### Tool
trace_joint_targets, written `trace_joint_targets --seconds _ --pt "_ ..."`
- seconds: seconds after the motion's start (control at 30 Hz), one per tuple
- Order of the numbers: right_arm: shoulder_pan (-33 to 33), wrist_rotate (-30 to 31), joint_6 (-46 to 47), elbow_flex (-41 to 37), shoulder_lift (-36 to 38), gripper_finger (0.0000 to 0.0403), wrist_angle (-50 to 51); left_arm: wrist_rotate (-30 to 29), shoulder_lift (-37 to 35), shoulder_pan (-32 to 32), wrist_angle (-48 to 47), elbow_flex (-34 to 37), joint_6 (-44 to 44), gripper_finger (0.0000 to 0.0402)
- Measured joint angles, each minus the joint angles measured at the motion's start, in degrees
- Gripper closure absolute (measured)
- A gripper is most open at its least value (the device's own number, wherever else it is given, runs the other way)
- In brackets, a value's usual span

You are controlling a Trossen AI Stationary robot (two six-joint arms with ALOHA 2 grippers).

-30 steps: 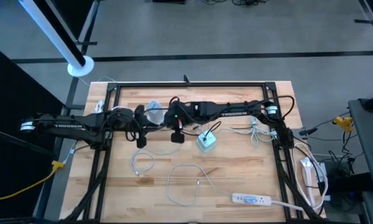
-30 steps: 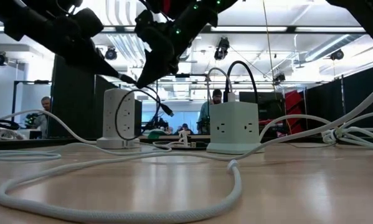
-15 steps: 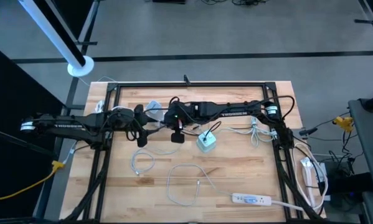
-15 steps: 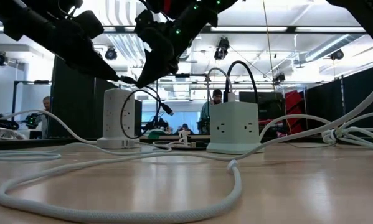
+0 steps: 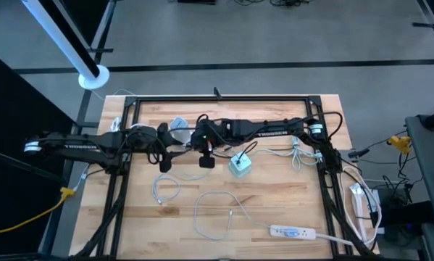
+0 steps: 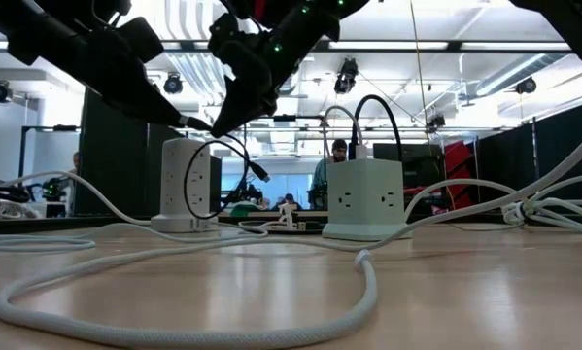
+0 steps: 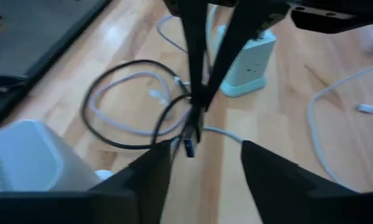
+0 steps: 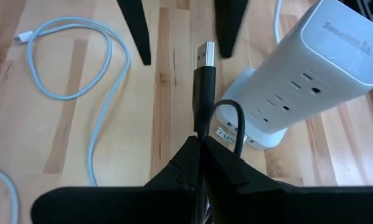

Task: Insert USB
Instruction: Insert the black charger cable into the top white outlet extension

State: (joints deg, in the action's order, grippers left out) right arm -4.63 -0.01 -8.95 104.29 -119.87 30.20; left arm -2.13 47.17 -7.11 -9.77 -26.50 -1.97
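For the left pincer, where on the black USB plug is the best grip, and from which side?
Grip the black plug housing on its two long flat sides, just behind the metal tip, coming from the tip end. The right pincer is shut on the cable right behind the plug, which points straight at the open left pincer, so the housing is the only free rigid part.

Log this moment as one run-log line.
phase: USB handover | right gripper: shut on black USB cable | left gripper: open, facing plug | white power tower: upright, plug not inserted
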Motion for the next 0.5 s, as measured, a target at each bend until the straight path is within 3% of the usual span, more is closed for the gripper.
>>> trace_joint_targets --seconds 0.27,0.5 --pt "0.53 0.03 -0.67 -0.02 -0.02 0.0403 0.11 0.03 2.26 0.00 2.35 0.00 -0.07 0.0375" --pt "0.63 0.12 -1.13 -0.03 -0.02 0.0403 0.37 0.13 1.97 0.00 2.54 0.01 -1.02 0.0388"
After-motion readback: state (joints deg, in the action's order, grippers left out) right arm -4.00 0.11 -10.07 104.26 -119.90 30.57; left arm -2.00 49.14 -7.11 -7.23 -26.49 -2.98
